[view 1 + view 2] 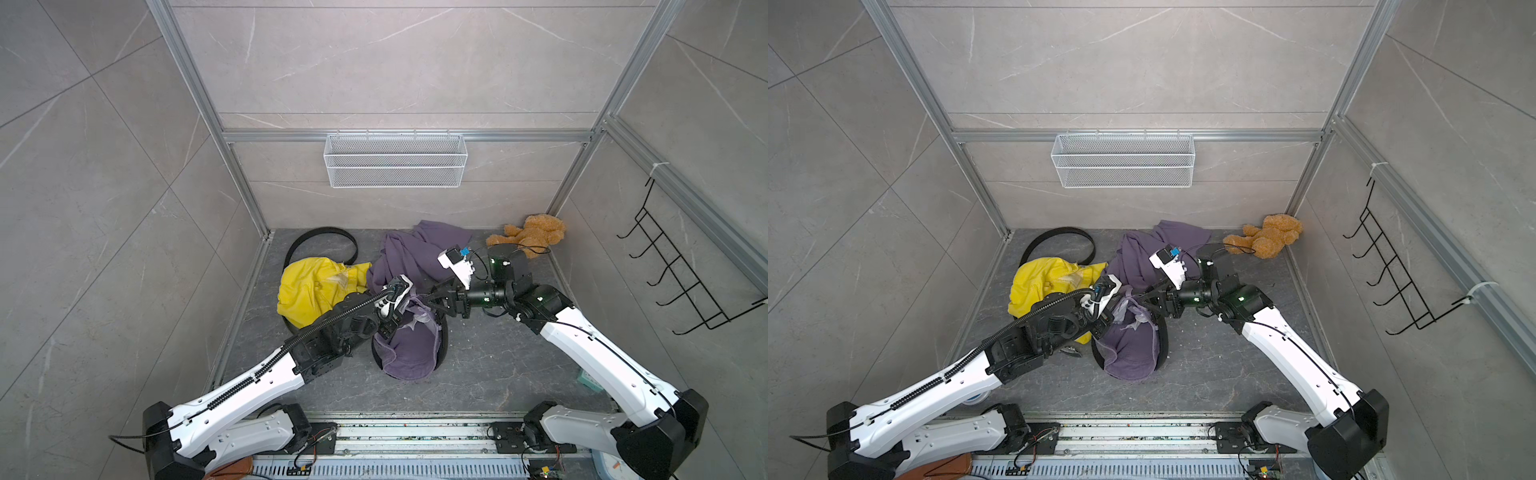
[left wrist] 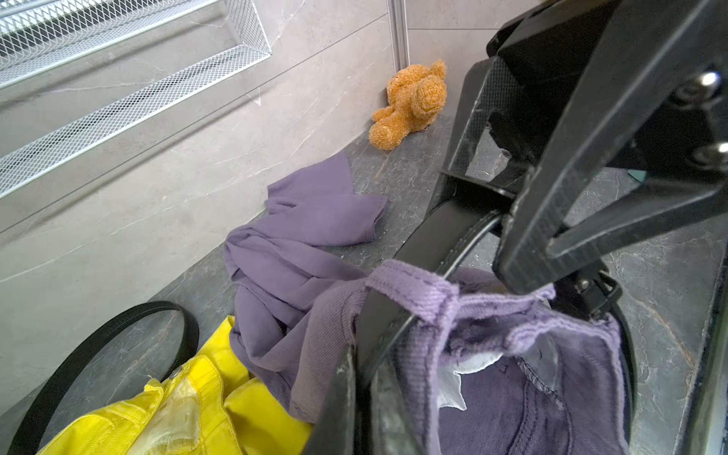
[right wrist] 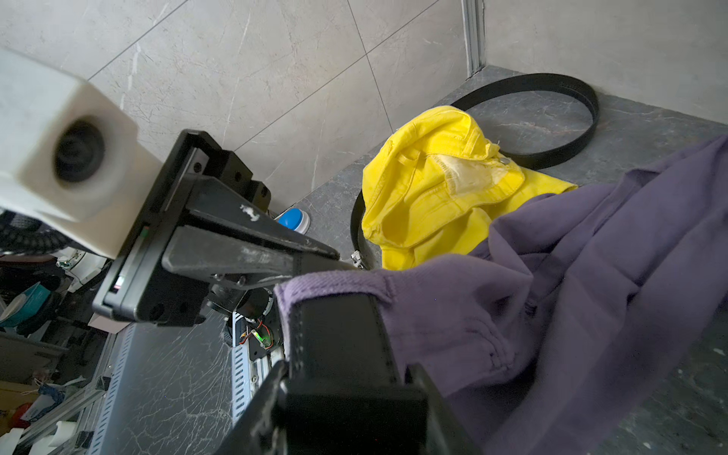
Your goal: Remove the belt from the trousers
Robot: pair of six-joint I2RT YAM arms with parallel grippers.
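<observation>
Belt-pulling step: pinching black belt beside belt loop (image 2: 409, 287) with clamped left gripper (image 3: 331, 260), pinching black belt (image 3: 338, 327) in right gripper (image 1: 429, 300); next, probably draw clear.

The purple trousers (image 1: 409, 353) are a dusty violet twill with a white pocket lining (image 2: 453, 378). The belt (image 2: 445, 232) through their waistband is plain black. The yellow trousers (image 1: 311, 291) are bright lemon, and the loose belt (image 3: 524, 81) behind them is black too. The teddy bear (image 1: 534, 235) is orange-brown. The basket (image 1: 395, 166) is white mesh. The surface (image 1: 478, 365) is dark grey with pale veins, and the walls (image 1: 395, 62) are light grey with white veins.
</observation>
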